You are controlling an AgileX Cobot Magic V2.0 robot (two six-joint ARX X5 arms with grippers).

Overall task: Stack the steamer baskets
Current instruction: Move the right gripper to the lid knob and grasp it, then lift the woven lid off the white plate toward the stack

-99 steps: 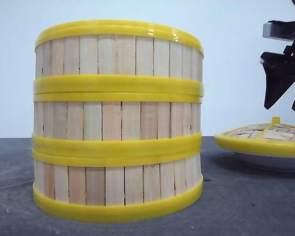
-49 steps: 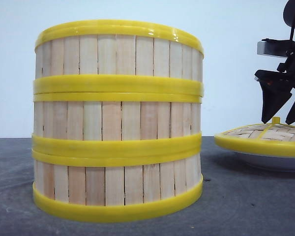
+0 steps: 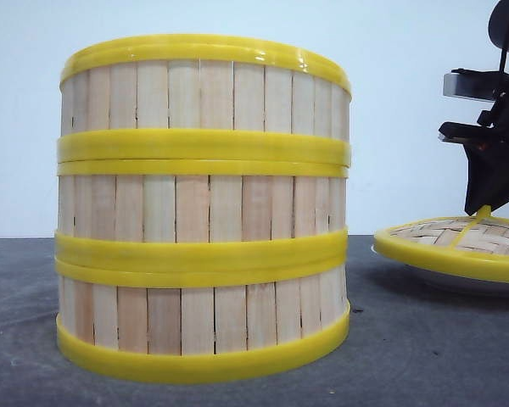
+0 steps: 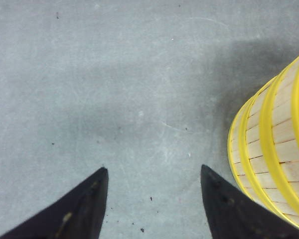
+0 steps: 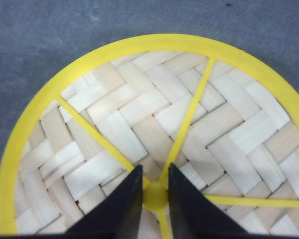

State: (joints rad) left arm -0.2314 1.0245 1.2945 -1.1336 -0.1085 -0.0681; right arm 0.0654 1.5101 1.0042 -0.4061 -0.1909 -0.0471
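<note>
Three steamer baskets (image 3: 204,212) with pale slat walls and yellow rims stand stacked in one column in the front view. Their side also shows in the left wrist view as the baskets (image 4: 279,149). My left gripper (image 4: 153,172) hangs open over bare table beside the stack, holding nothing. My right gripper (image 5: 155,172) is shut on the yellow knob (image 5: 155,196) of the woven lid (image 5: 154,114). In the front view the right gripper (image 3: 488,203) stands over the lid (image 3: 458,242) at the right, which sits slightly tilted.
A white shallow plate (image 3: 445,280) lies under the lid on the grey table (image 3: 407,356). A pale wall rises behind the table. The stack fills the front view's left and middle, close to the camera.
My right gripper came down onto the lid and closed on its knob. The lid now sits tilted on the plate. The stack has not moved, and the left gripper has moved out of the front view.
</note>
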